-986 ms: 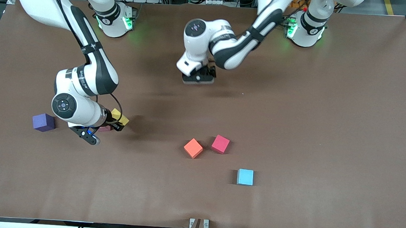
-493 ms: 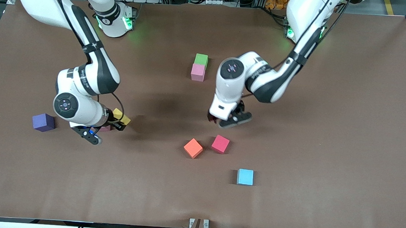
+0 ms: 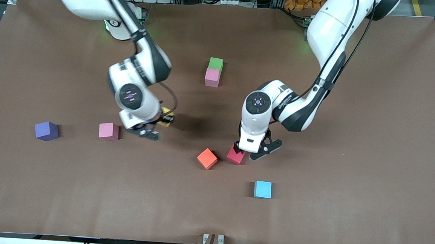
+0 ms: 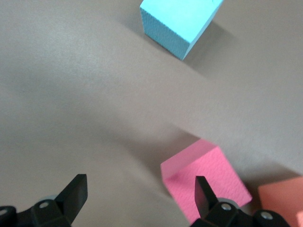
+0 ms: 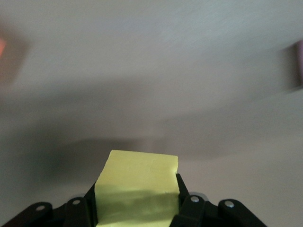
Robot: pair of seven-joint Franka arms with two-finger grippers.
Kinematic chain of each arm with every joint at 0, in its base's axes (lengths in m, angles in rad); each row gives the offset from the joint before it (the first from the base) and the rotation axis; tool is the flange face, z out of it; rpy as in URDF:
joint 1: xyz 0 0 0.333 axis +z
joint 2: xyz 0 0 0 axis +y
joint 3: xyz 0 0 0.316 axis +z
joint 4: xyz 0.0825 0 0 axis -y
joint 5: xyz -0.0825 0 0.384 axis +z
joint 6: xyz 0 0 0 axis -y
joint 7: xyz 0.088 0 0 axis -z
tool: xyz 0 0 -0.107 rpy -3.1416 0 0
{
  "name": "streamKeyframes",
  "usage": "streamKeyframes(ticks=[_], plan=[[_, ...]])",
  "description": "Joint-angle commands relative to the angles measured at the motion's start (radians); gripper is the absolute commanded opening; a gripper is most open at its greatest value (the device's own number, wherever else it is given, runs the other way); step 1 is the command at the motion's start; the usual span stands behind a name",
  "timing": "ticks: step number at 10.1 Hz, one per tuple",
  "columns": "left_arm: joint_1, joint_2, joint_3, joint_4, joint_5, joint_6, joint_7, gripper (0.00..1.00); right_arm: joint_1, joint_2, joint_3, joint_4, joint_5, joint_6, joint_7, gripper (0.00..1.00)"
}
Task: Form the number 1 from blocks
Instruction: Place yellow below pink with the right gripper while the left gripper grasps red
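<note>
Mid-build: the right tool (image 3: 156, 127) grips the yellow block (image 5: 137, 189) above bare worktop (image 3: 352, 145), apparently bound for the green block (image 3: 215, 63) and pink block (image 3: 212, 77), which touch in a short column. The next move calls for setting it squarely in line. The left arm bends steeply down, its left tool (image 3: 254, 153) spread wide at the red block (image 3: 236, 155). Another pink block (image 3: 108, 131) waits toward the right arm's end.
</note>
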Motion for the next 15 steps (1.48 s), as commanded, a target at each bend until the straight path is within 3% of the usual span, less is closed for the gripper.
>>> streamKeyframes(ticks=[1,4,7,10,15], plan=[[-0.015,0.055,0.008,0.092,0.003,-0.016,-0.148,1.0,0.089,0.006,-0.007,-0.019,0.009,0.038,-0.023,0.02],[-0.026,0.066,0.008,0.092,0.003,-0.016,-0.357,1.0,0.191,0.012,-0.007,-0.033,0.004,0.085,-0.029,0.02],[-0.038,0.066,0.006,0.092,0.003,-0.011,-0.42,1.0,0.265,0.042,-0.008,-0.036,-0.005,0.116,-0.026,0.02],[-0.036,0.069,0.006,0.092,-0.002,0.003,-0.492,1.0,0.285,0.051,-0.007,-0.114,-0.002,0.263,0.006,0.02],[-0.035,0.104,0.006,0.094,-0.026,0.098,-0.528,1.0,0.287,0.057,-0.003,-0.124,0.032,0.27,0.1,0.02]])
